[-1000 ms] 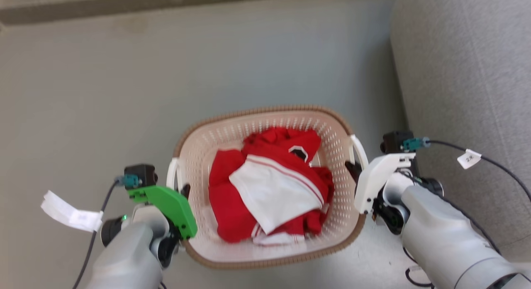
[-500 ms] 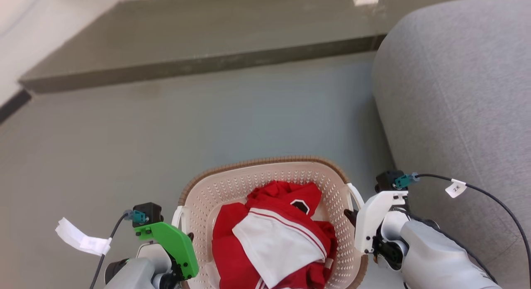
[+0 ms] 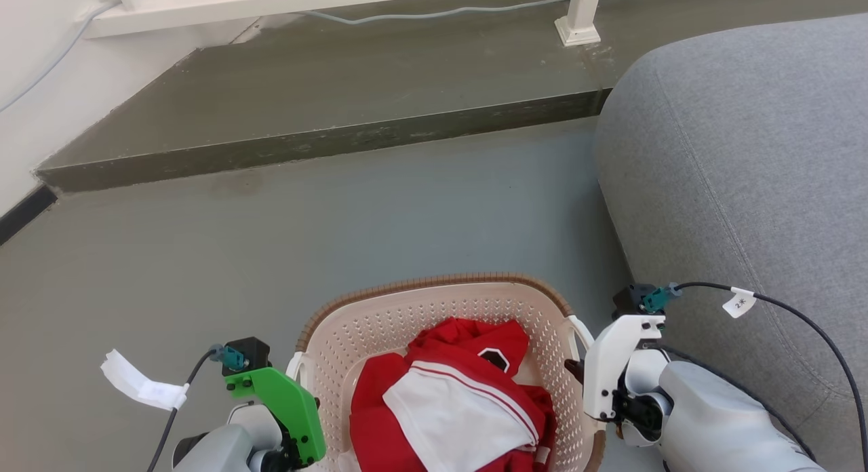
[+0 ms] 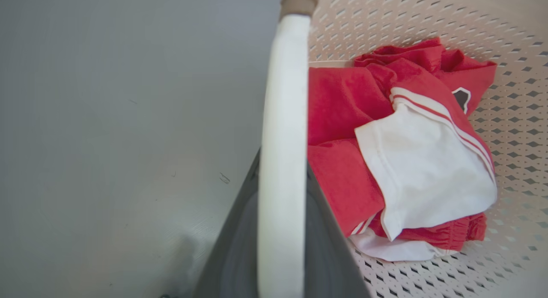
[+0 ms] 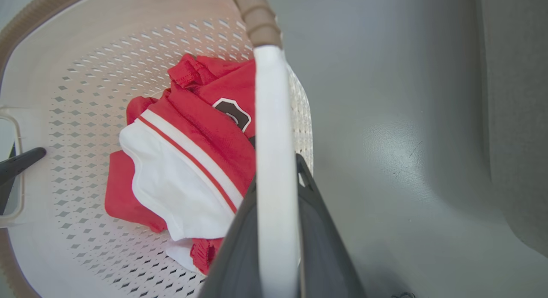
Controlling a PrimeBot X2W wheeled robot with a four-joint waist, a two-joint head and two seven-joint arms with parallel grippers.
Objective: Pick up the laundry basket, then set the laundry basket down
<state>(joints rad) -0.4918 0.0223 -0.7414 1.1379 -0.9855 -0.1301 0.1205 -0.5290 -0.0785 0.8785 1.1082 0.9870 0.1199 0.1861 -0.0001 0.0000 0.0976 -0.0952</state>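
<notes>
**Status: laundry basket (image 3: 434, 285) held at both handles**

Jaws of the left gripper (image 4: 282, 174) are clamped on the basket's left white handle (image 4: 284, 96). Jaws of the right gripper (image 5: 276, 169) are clamped on its right white handle (image 5: 269, 96). The basket holds a red-and-white garment (image 3: 461, 404). A grey sofa (image 3: 746, 153) stands just right of it, and a raised step (image 3: 325, 136) lies beyond.

At your 7 o'clock sits a green wrist cover (image 3: 283, 405), at 4 o'clock a white wrist cover (image 3: 610, 363); each bears a black camera block (image 3: 245, 350), teal plug (image 3: 656, 299), black cable (image 3: 814, 323), white paper tag (image 3: 739, 301); the right gripper (image 5: 278, 174) has dark grey fingers (image 5: 329, 255)
</notes>
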